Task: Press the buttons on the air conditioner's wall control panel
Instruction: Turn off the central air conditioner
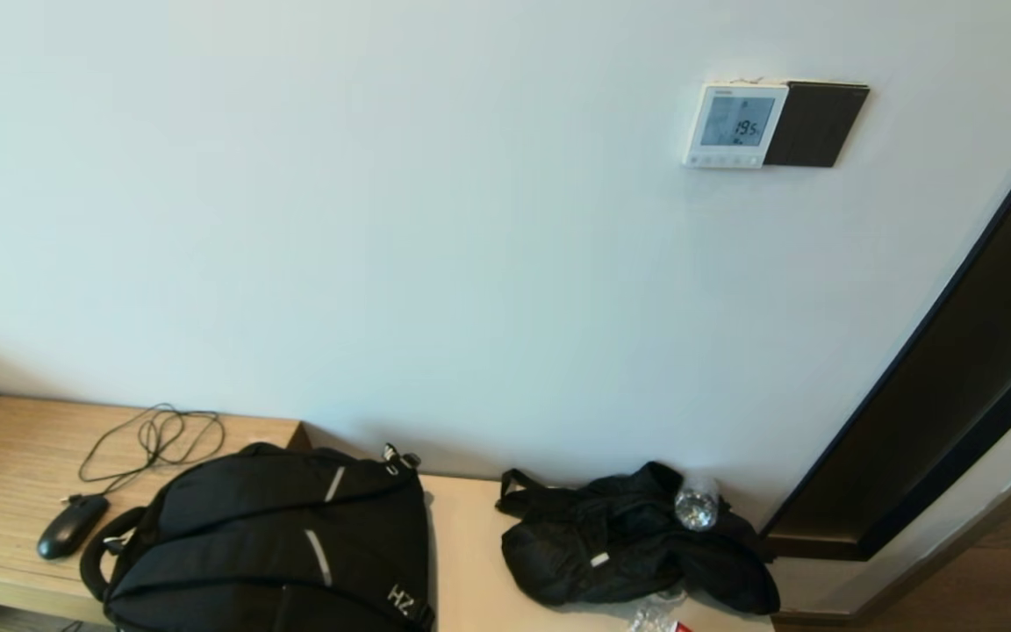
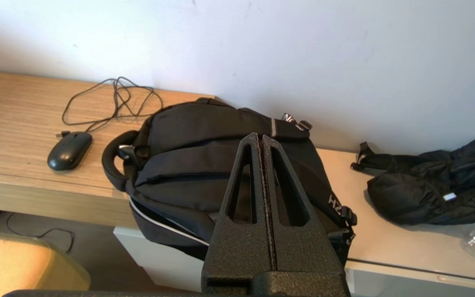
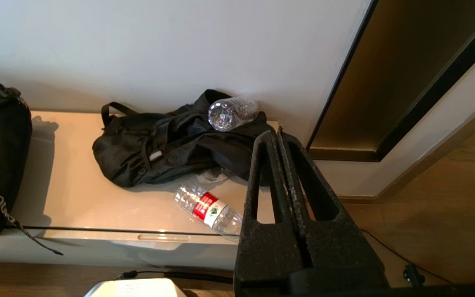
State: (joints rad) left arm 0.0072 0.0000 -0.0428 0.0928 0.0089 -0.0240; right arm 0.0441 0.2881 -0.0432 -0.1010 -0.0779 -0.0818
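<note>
Head view shows the wall control panel (image 1: 736,125) high on the wall, well above the right end of the worktop (image 1: 462,544), a row of small buttons (image 1: 723,161) along its lower edge and a dark plate (image 1: 814,124) touching its right side. Neither arm appears there. The right wrist view has the right gripper (image 3: 279,136) low before the worktop's right end, fingers pressed together on nothing; the left gripper (image 2: 260,138) hangs before the backpack (image 2: 204,165), fingers likewise closed and empty. The panel lies up and forward from both, and its button row runs sideways; the right arm looks the nearer, so I judge the press is its job.

Counted: one panel, one backpack, one smaller black bag (image 1: 637,540), one mouse (image 1: 72,524) with its cable (image 1: 154,439), three water bottles (image 3: 209,208).
</note>
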